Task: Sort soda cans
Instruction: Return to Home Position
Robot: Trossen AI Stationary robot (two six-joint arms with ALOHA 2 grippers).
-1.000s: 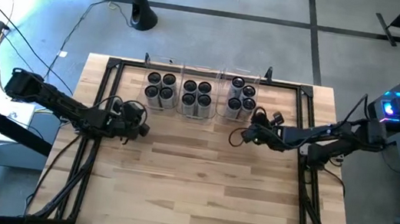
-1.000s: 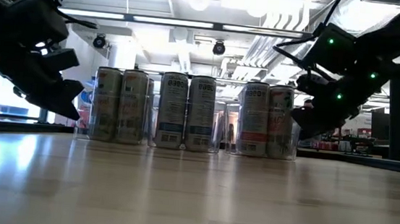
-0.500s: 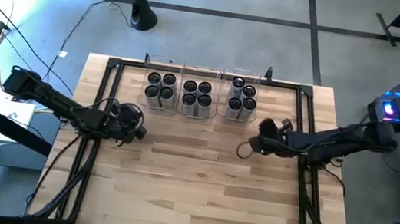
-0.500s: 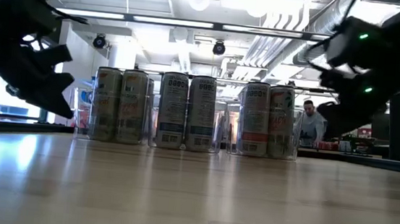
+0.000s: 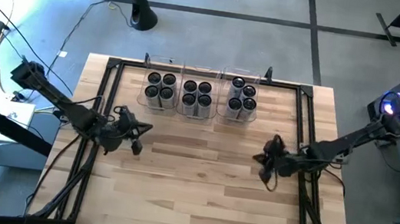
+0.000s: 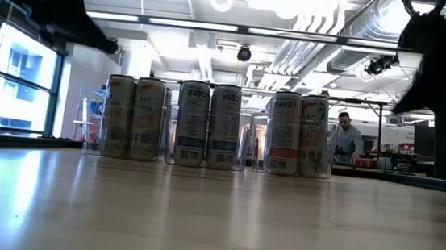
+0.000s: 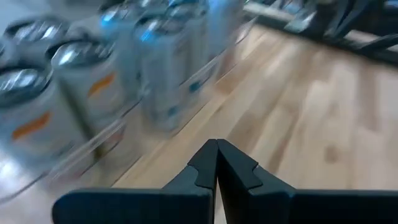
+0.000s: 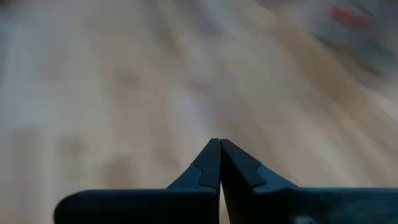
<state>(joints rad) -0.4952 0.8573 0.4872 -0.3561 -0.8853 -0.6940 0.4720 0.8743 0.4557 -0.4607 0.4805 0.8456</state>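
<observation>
Soda cans (image 5: 200,97), silvery-sided with dark round tops, stand upright in fours inside three clear bins (image 5: 201,71) at the far middle of the wooden bench (image 5: 189,196). We see both arms' jaws pressed together: left arm (image 5: 68,110) near-left of the bins, right arm (image 5: 334,151) near-right. Beyond, a person (image 6: 349,140) shows under ceiling lights (image 6: 224,1).

Pale wooden table (image 5: 198,181) — three clear bins (image 5: 199,73) in a row (close together) along its far edge
</observation>
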